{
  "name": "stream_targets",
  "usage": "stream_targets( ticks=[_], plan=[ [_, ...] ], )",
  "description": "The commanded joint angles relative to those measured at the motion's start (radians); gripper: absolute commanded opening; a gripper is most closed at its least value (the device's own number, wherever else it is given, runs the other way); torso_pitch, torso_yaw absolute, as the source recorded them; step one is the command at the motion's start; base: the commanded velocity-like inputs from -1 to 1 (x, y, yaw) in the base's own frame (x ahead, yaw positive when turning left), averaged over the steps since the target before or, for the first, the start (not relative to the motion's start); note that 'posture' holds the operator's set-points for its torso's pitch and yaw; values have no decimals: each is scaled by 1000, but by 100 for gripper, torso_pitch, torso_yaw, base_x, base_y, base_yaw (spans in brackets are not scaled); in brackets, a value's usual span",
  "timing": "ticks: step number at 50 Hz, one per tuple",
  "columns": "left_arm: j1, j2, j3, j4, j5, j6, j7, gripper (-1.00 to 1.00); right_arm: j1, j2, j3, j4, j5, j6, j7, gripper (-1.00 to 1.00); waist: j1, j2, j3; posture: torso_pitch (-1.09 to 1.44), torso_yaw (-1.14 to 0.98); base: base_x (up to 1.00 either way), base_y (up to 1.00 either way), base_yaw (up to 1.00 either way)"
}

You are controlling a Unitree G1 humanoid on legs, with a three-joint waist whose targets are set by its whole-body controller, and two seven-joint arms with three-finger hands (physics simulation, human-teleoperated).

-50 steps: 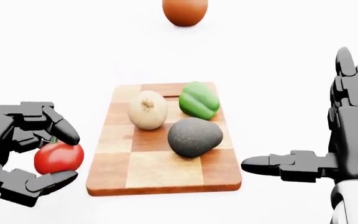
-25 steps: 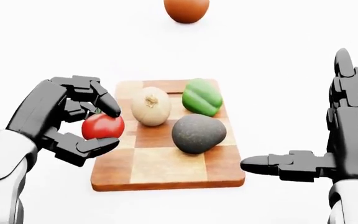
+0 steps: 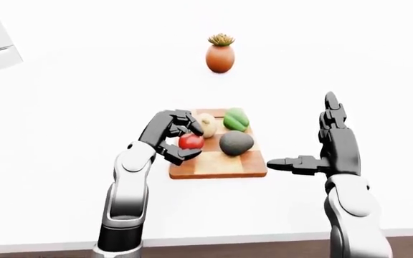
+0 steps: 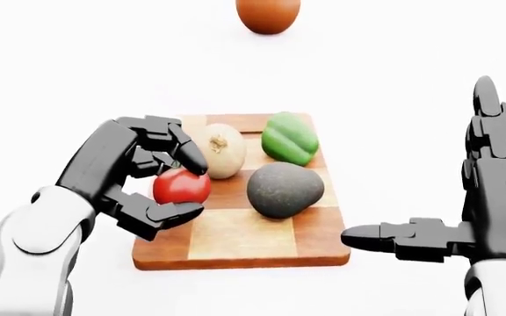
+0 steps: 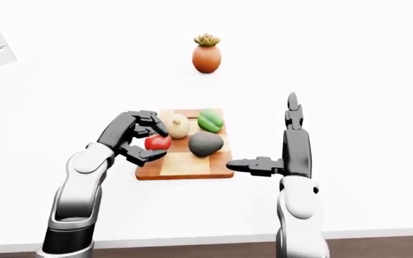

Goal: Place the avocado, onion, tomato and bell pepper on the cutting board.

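- Left-eye view: three of four are down. Onion [image 3: 207,124], bell pepper [image 3: 236,119] and avocado [image 3: 236,143] sit on the cutting board [image 3: 221,167]. Only the tomato [image 3: 190,142] is left, gripped in the left hand [image 3: 169,137].
- Head view: the fingers [image 4: 185,151] curl round the glossy red tomato, above the board's left edge; the pale onion is just beyond them.
- Right-eye view: the right hand [image 5: 282,156] is empty, fingers held together, beside the board on the white table [image 5: 350,80].

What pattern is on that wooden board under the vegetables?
The board has a checkerboard of light and dark brown wood squares, clearest in the head view.
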Motion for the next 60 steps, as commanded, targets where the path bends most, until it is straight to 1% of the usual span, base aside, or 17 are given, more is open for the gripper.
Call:
stream_targets(
  ticks=[1, 2, 5, 7, 11, 13, 18, 26, 28, 31, 32, 35, 42, 47, 52, 54, 60],
  plan=[
    [-29, -1, 5, -40, -3, -31, 8, -36, -19, -5, -3, -34, -2, -32, -5, 100, 0, -2, -12, -25, 0, 0, 0, 0],
    [-29, -1, 5, -39, -2, -32, 9, -29, -19, -5, -2, -33, -3, -33, -6, 100, 0, -2, -12, -25, 0, 0, 0, 0],
    [-25, -3, 3, -41, 0, -32, 7, -26, -19, -5, -2, -34, -3, -32, -6, 100, -1, -1, -12, -25, 0, 0, 0, 0],
    [-18, -6, -1, -48, 1, -31, 4, -19, -17, -6, -3, -35, -3, -33, -5, 100, -1, -1, -12, -25, 0, 0, 0, 0],
    [-8, -9, -4, -49, 4, -36, 0, -16, -12, -8, -6, -41, -4, -30, 0, 100, -1, -2, -13, -25, 0, 0, 0, 0],
    [-9, -12, -3, -54, 5, -30, -1, -9, -13, -8, -7, -42, -4, -29, 0, 100, -1, -1, -13, -25, 0, 0, 0, 0],
    [7, -17, -13, -76, 11, -21, -13, -4, -31, -10, -4, -30, -6, -23, -3, 100, -2, -1, -13, -25, 0, 0, 0, 0],
    [11, -14, -5, -93, 12, -13, -17, 0, -43, -14, -2, -37, -9, -7, 1, 100, -2, -3, -11, -25, 0, 0, 0, 0],
    [15, -14, -6, -97, 13, -12, -18, 4, -40, -13, -1, -34, -10, -12, 0, 100, -3, -3, -11, -25, 0, 0, 0, 0],
    [15, -14, -4, -92, 12, -17, -15, 17, -38, -12, -2, -33, -9, -14, -1, 100, -2, -4, -11, -25, 0, 0, 0, 0],
    [16, -14, -3, -89, 12, -19, -13, 35, -38, -11, -1, -35, -10, -14, 0, 100, -2, -4, -12, -25, 0, 0, 0, 0],
    [17, -14, -3, -96, 12, -15, -13, 44, -30, -10, -2, -36, -10, -18, -1, 100, -2, -3, -12, -25, 0, 0, 0, 0],
    [23, -13, -3, -106, 15, -10, -15, 44, -27, -6, 0, -31, -11, -24, -5, 100, -2, -2, -12, -25, 0, 0, 0, 0],
    [31, -4, 6, -140, 18, 12, -24, 36, -23, -5, 0, -32, -10, -25, -6, 100, -4, -2, -12, -25, 0, 0, 0, 0],
    [37, 19, 32, -193, 18, 50, -32, 32, -18, -5, -2, -32, -8, -31, -6, 100, -5, 0, -11, -25, 0, 0, 0, 0],
    [36, 35, 48, -222, 19, 74, -43, 27, -19, -5, -3, -38, -8, -25, -3, 100, -5, 1, -11, -25, 0, 0, 0, 0],
    [37, 79, 89, -313, 22, 144, -71, 29, -36, -11, 0, -36, -16, -12, -2, 100, -5, 4, -10, -25, 0, 0, 0, 0]
  ],
)
